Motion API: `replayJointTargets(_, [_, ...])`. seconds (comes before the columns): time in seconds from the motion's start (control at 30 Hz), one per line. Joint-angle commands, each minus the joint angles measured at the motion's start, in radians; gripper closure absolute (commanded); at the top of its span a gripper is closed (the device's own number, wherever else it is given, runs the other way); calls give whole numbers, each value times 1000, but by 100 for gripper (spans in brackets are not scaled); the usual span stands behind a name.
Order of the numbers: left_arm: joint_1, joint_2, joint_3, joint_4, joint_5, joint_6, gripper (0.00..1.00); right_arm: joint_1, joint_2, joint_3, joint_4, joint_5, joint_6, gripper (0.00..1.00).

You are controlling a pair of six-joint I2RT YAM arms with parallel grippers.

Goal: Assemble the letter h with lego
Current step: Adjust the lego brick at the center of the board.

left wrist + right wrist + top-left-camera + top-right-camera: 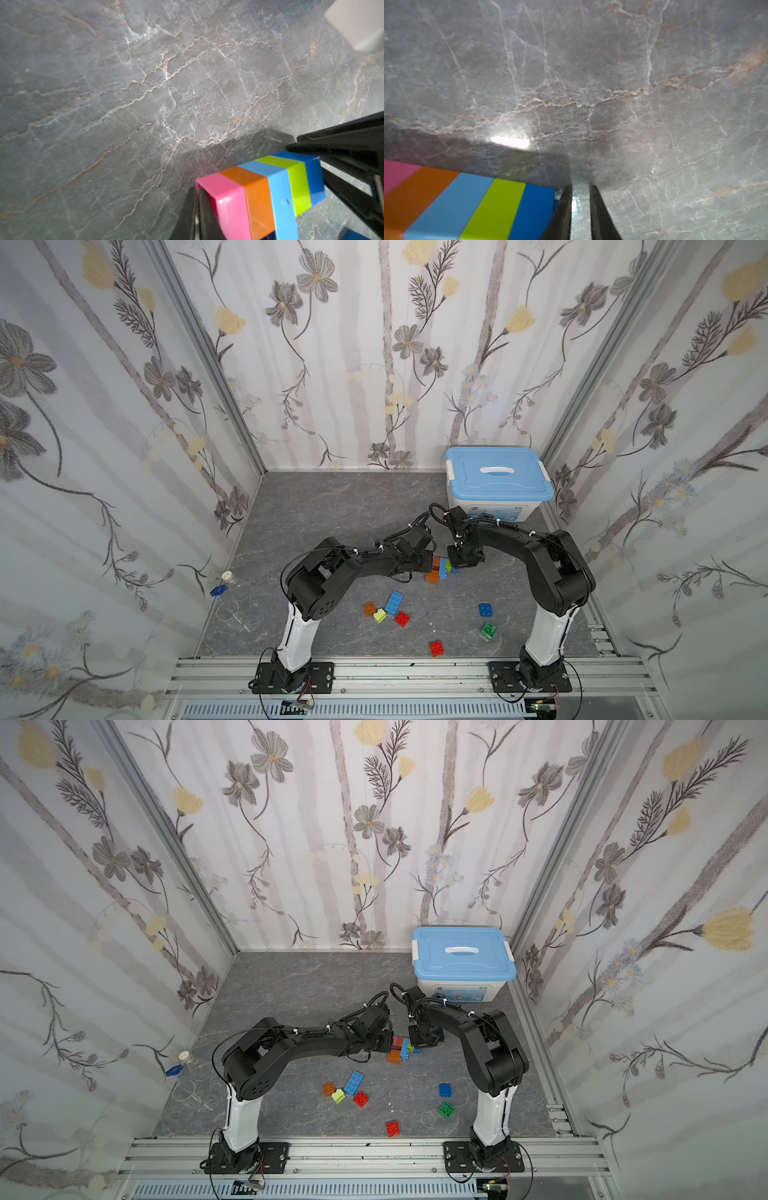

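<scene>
1. The lego stack [442, 567] lay on its side on the surface [332, 514], between both arms. The loose bricks [394, 602] lay nearer the arm bases.
2. The left fingers [187, 214] were clenched at its pink end; whether they held it was unclear. The right fingers [562, 212] were slightly parted, empty, beside its blue end.
3. Light, rigid and glossy, the stack would probably slip; pinching its flat opposite sidewalls looked safest.

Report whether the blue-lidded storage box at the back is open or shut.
Shut: in both top views the light-blue lid sits flat on the white box, covering its whole rim.
</scene>
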Motion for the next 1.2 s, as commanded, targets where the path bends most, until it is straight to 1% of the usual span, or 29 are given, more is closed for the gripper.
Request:
replayJointTargets(0.0, [-6, 3, 10, 91, 138, -4, 89, 17, 10, 14, 172, -155, 0, 79])
replayJointTargets(0.13, [-1, -9, -7, 103, 120, -16, 86, 5, 9, 26, 141, -96, -15, 77])
replayJointTargets(0.43, [19, -25, -14, 94, 83, -41, 84, -74, 0, 57, 153, -94, -77, 77])
replayJointTargets(0.6, [33, -34, 8, 59, 73, -21, 81, -100, 18, 119, 128, -53, -104, 71])
replayJointTargets(0.67, [34, -53, -5, 56, 57, -21, 81, -103, 13, 140, 106, -46, -104, 70])
replayJointTargets(0.83, [49, -104, -59, 47, 19, -7, 78, -103, -60, 118, 74, 6, -86, 60])
replayJointTargets(1.0, [63, -128, -105, 38, 17, -10, 77, -103, -118, 84, 32, 35, -73, 59])
replayJointTargets(1.07, [68, -146, -124, 43, 11, -9, 77, -102, -166, 51, 30, 31, -52, 59])
replayJointTargets(1.17, [79, -207, -166, 39, -9, -9, 77, -87, -256, -7, 27, 6, -30, 58])
